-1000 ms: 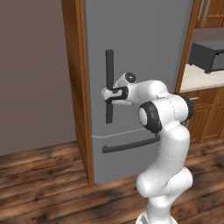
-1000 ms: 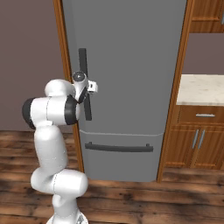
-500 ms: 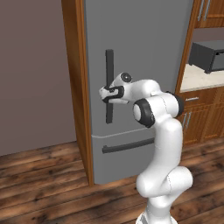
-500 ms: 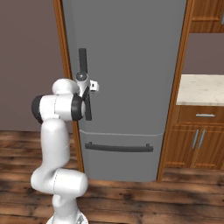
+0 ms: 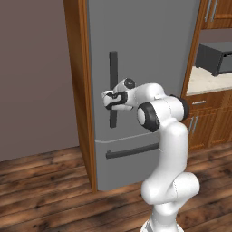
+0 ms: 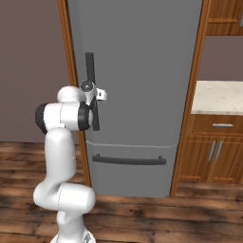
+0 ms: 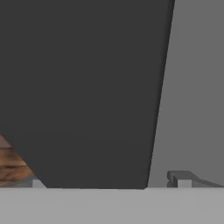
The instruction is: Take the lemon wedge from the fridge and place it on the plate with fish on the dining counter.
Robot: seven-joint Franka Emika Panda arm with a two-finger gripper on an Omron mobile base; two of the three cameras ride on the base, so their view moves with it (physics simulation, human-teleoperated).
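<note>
Spread wide, my gripper [image 5: 110,100] stands at the vertical bar handle [image 5: 113,88] of the fridge [image 5: 149,54], its fingers on either side of the bar at about mid-height; whether they touch the bar I cannot tell. From the hand view the dark handle [image 7: 87,87] looms large and close, with the grey door face to one side of it and a sliver of wooden floor past its other edge. From the right base view the gripper [image 6: 96,98] lies against the handle [image 6: 90,71], and my arm comes in from the left of the door.

Below the handle, the lower drawer handle [image 5: 131,151] runs horizontally across the fridge front. The door is shut, so the lemon wedge cannot be seen. Wooden side panels [image 5: 79,81] frame the fridge on both sides. Left of the fridge, a bare wall [image 5: 31,72] and open wooden floor [image 5: 45,190] leave free room. To the right, a beige wall counter [image 6: 220,95] over wooden cabinets [image 6: 213,152] stands just beside the fridge's panel edge.
</note>
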